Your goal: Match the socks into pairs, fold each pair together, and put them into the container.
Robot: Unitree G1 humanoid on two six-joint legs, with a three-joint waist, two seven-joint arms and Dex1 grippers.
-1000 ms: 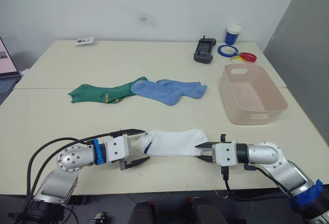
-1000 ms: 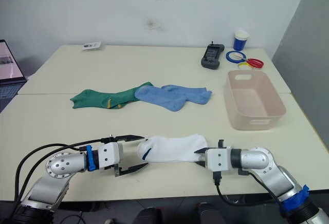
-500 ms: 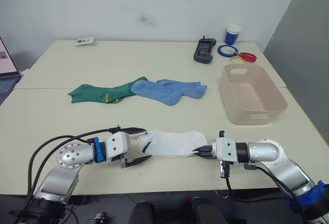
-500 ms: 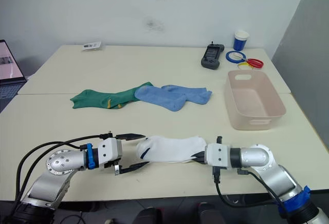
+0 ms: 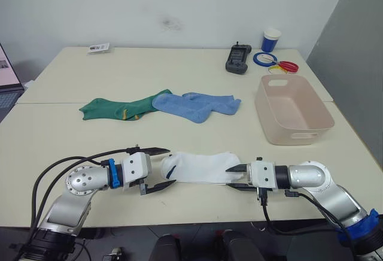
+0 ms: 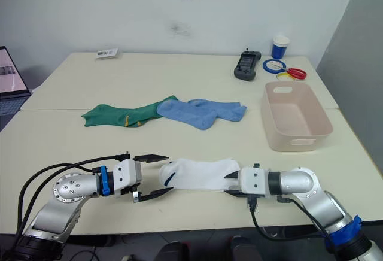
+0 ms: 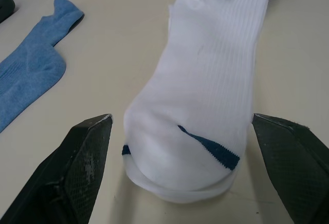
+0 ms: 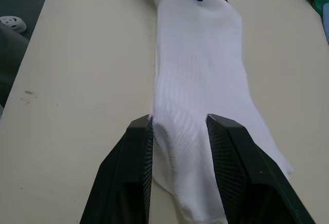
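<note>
Near edge of the table: stacked white socks lying flat and lengthwise between both arms, the end with the dark blue mark toward the robot's left. Left arm laid low along the table's front edge, forearm horizontal and pointing to the robot's right; left gripper spread wide, one finger beyond the blue-marked end, the other on its near side, neither touching the fabric. In the left wrist view, black fingertips well apart on either side of that end, bare table showing between each tip and the sock. Right arm mirrored, forearm horizontal and pointing to the robot's left; right gripper at the opposite end of the white socks, fingers narrowed around the edge of the fabric. In the right wrist view, both fingers still apart with a raised fold of white cloth between them, not yet gripping the sock end.

Mid-table, well apart from both grippers: dark green socks with yellow marks, overlapped at one end by light blue socks. To the robot's right, the pale pink container, upright. At the far edge: black handheld device, blue-and-white cup, scissors just beside a blue ring.
</note>
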